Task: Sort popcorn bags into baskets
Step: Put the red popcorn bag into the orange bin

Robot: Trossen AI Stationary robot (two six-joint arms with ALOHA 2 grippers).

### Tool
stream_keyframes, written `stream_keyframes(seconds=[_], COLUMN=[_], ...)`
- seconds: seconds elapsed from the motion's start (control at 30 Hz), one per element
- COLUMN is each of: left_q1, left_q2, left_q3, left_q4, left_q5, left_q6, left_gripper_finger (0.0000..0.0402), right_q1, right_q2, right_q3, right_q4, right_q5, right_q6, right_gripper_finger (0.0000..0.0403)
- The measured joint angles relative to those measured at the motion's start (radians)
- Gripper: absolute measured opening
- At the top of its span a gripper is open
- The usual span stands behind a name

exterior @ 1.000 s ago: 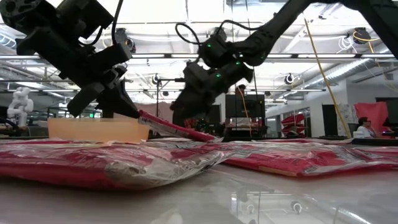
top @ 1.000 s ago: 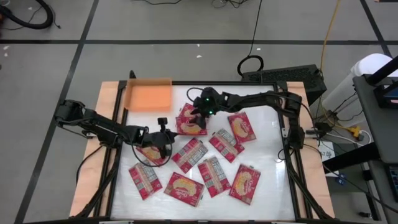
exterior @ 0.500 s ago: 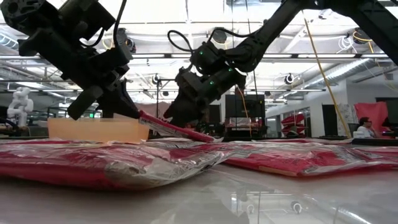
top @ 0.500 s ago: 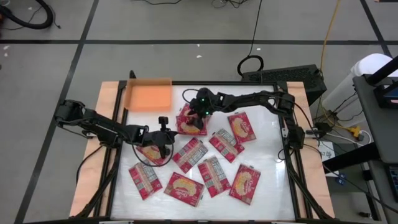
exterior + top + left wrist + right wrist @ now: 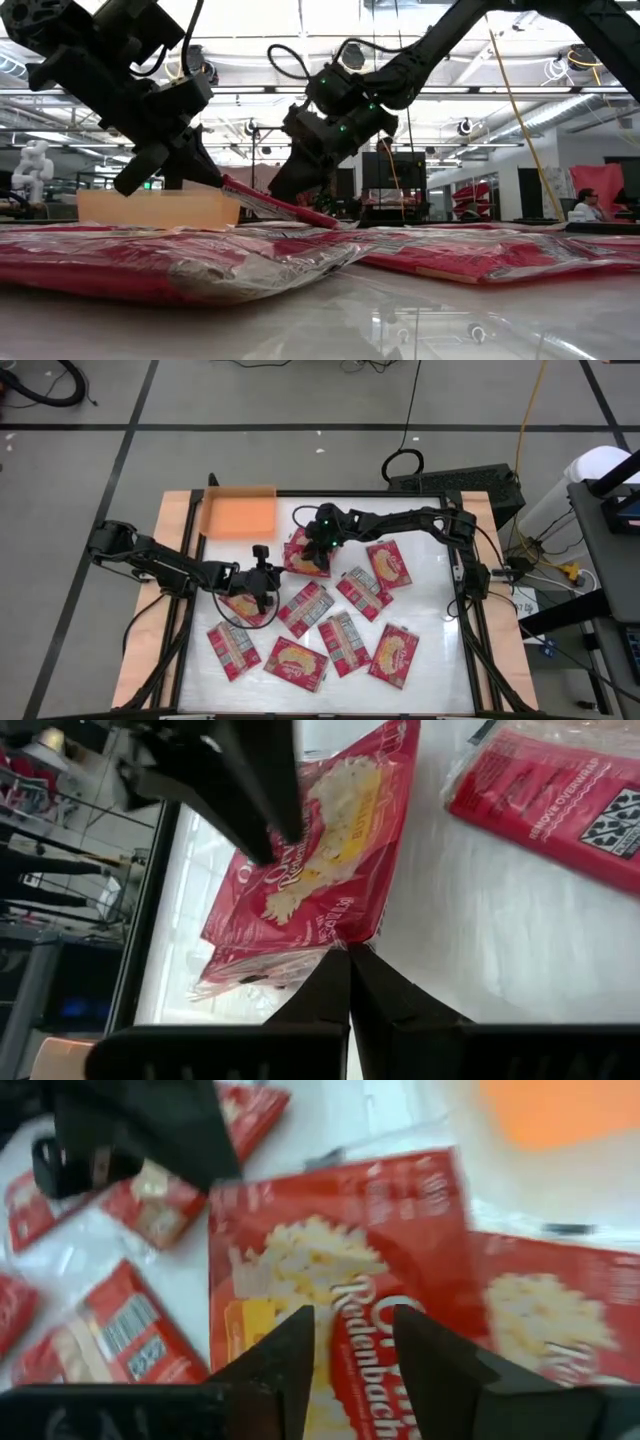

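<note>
Black and two-fingered, the left gripper (image 5: 262,592) is clamped on the edge of a flat red popcorn packet with a yellow-white picture (image 5: 320,860), its fingers (image 5: 330,990) pressed together over the packet's rim; in the low view that packet (image 5: 270,203) sits tilted, one end lifted off the table. The right gripper (image 5: 318,552) hangs over the same red popcorn packet (image 5: 340,1310) near the table's middle, its fingers (image 5: 280,1350) parted with the printed face showing between them — not closed on it. Around them more red packets lie flat on the pale white tabletop (image 5: 430,610), spread towards the near edge. The shallow orange rectangular tray (image 5: 239,512) sits at the far left corner, apart from both grippers.
</note>
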Motion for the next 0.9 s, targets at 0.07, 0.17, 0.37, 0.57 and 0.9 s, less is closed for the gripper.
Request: stream_keyframes(seconds=[0.07,0.17,0.37,0.57,0.9], left_q1=[-0.004,-0.01,-0.012,-0.008,0.023], left_q2=[0.0,0.0,0.0,0.0,0.0], left_q3=[0.0,0.0,0.0,0.0,0.0], left_q4=[0.0,0.016,0.112,0.165,0.17], left_q5=[0.0,-0.001,-0.026,-0.026,-0.085], left_q6=[0.016,0.084,0.273,0.344,0.332], left_gripper_finger=[0.0001,0.0001,0.0001,0.0001,0.0001], right_q1=[-0.02,-0.051,-0.083,-0.082,-0.078], right_q2=[-0.024,-0.029,-0.005,-0.001,0.0], right_q3=[0.0,0.0,-0.001,-0.001,-0.003], right_q4=[-0.028,-0.032,-0.084,-0.077,-0.11], right_q5=[0.003,0.002,-0.099,-0.151,-0.313], right_q6=[0.041,0.069,0.02,-0.155,-0.252], right_gripper_finger=[0.0148,0.0196,0.0297,0.0314,0.0202])
